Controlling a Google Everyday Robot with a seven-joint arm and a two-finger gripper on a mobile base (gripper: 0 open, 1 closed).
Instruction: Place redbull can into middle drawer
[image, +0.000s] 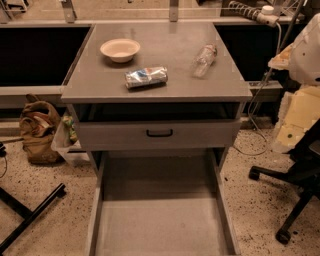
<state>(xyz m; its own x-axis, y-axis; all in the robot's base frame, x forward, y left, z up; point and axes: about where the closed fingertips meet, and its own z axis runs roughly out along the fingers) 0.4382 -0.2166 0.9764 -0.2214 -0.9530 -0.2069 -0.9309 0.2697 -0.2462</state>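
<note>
The redbull can (146, 76) lies on its side on the grey cabinet top (170, 40), near the front edge and left of centre. It is silver and blue, with dented sides. The middle drawer (160, 220) is pulled far out below, towards the bottom of the view, and its flat grey base is bare. My gripper is in view. It is the bulky white and cream shape (302, 80) at the right edge, well right of the can.
A cream bowl (120, 49) stands behind the can at the left. A clear plastic bottle (204, 60) lies at the right. The grey drawer with a black handle (159, 133) stands slightly open. An office chair base (295, 185) is at the right, and a brown bag (37, 130) and black stand legs (30, 215) at the left.
</note>
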